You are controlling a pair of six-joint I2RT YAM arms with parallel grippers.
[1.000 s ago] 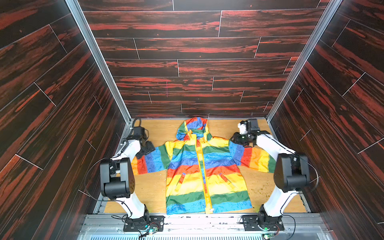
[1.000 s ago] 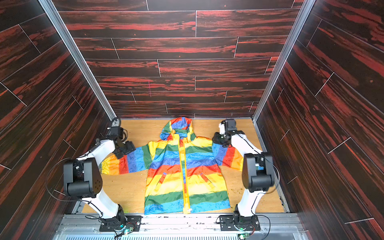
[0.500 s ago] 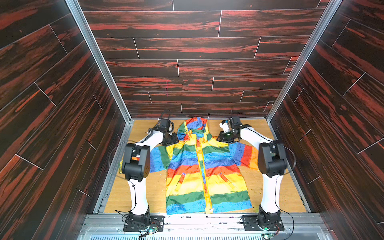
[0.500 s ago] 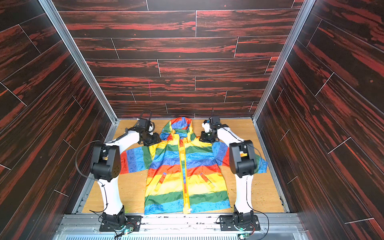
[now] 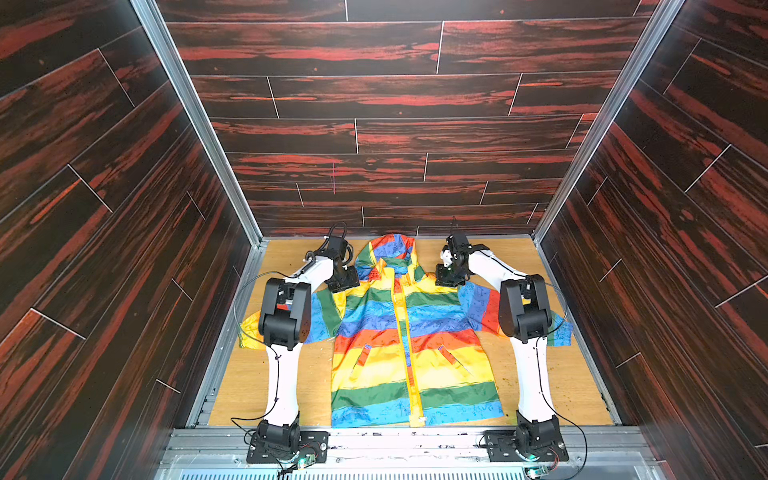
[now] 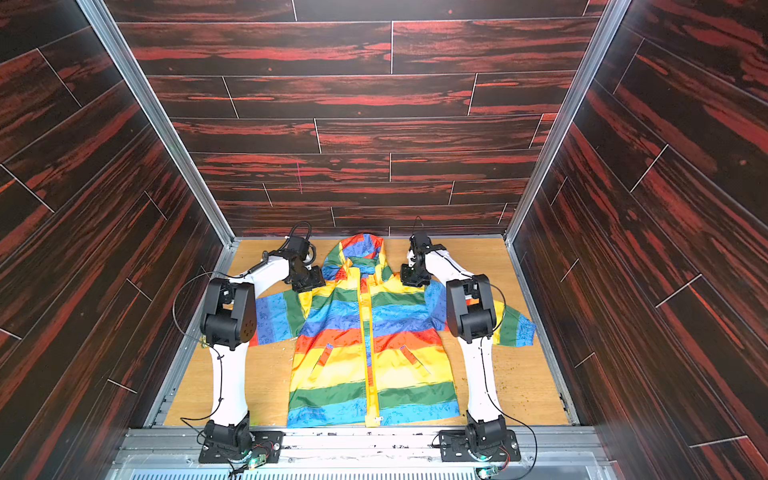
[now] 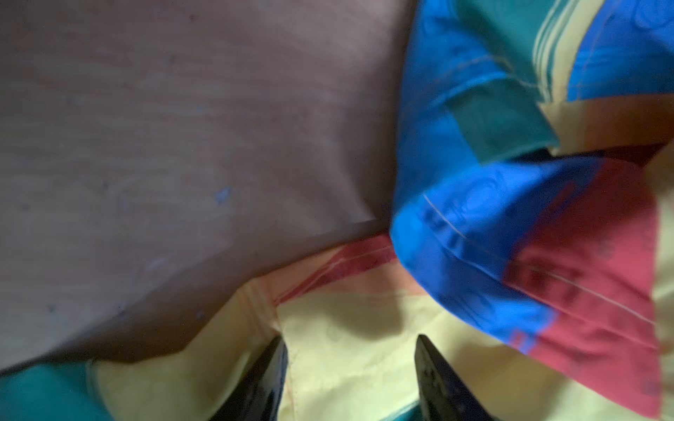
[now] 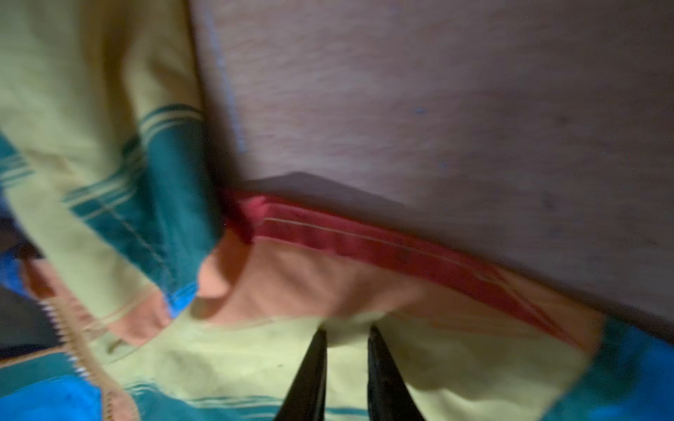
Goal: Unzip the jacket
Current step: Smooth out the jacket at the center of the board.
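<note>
The rainbow-striped jacket (image 5: 374,332) (image 6: 332,332) lies flat on the wooden floor, front up, with its hood towards the back wall. Its yellow zipper (image 5: 405,332) (image 6: 368,332) runs closed down the middle. My left gripper (image 5: 347,282) (image 6: 309,282) (image 7: 350,340) rests on the shoulder beside the hood, jaws apart, tips on yellow fabric (image 7: 346,382). On the opposite shoulder my right gripper (image 5: 446,280) (image 6: 411,280) (image 8: 346,330) has its jaws nearly together, tips just over yellow fabric (image 8: 255,364). Zipper teeth (image 8: 73,328) show at the collar.
Dark wood-patterned walls close in the floor (image 5: 270,386) on three sides. A metal rail (image 5: 415,440) with both arm bases runs along the front. Both arms reach over the jacket's sleeves (image 5: 324,320) (image 5: 482,307). Bare floor lies either side of the hood.
Both arms have swung inward from the sleeves to the shoulders beside the hood. Both grippers have narrowed; the right one is still partly open.
</note>
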